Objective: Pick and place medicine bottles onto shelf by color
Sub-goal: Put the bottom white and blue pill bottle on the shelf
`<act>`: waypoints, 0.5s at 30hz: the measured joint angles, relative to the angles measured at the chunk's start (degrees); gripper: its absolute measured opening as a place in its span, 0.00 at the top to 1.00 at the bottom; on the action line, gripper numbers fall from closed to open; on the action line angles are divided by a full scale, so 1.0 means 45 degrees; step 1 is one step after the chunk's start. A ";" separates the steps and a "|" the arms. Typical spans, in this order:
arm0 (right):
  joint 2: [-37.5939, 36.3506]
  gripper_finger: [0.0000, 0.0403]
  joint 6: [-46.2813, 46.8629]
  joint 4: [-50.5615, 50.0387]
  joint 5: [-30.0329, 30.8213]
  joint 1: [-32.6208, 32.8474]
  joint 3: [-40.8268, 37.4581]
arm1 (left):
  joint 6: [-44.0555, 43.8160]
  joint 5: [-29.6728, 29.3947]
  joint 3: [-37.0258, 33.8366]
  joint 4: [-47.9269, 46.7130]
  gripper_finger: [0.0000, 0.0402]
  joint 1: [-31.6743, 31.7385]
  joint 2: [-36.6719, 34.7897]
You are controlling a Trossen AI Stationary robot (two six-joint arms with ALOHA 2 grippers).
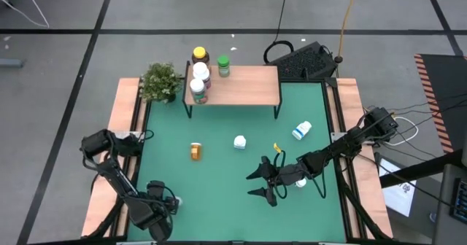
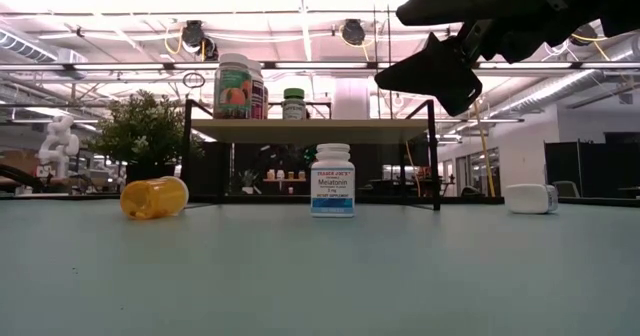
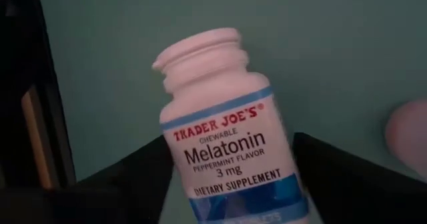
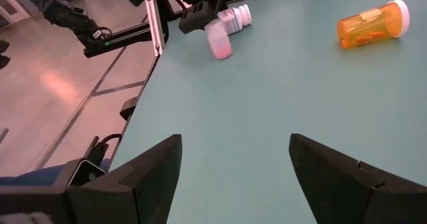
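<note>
While its fingers grip a melatonin bottle [image 3: 223,144], amber bottle [image 1: 195,152] holds pills.

Both arms are dark, near-black, built of slim tube links joined by chunkier rounded joint housings. The right arm [image 1: 343,146] carries a thin black cable looping behind its wrist block, and a small yellow tag or clip sits on it just behind the right gripper [image 1: 257,184]. That gripper's two fingers [image 4: 143,174] are broad, flat-faced wedges of matte black plastic, tapering to blunt angular tips (edges faintly bevelled). The left arm [image 1: 117,176] has the same dark finish, with a bulky shoulder housing back from the left gripper [image 1: 169,201]. Its fingers [image 3: 347,177] are likewise matte black and angular. No markings or screws are legible on either arm.
</note>
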 joint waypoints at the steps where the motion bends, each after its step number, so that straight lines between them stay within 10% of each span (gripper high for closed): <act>1: 0.0000 0.33 0.0000 0.0000 0.0005 0.0000 0.0000 | 0.0058 0.0070 0.0000 0.0005 0.33 0.0000 0.0007; 5: 0.0000 0.33 0.0000 0.0036 0.0011 0.0000 0.0000 | 0.0558 0.0077 0.0112 0.0075 0.47 0.0005 0.0027; 15: 0.0000 0.33 0.0034 0.2345 -0.0004 0.0054 0.0000 | 0.1695 -0.1837 0.2639 -0.3618 0.43 0.0000 0.0070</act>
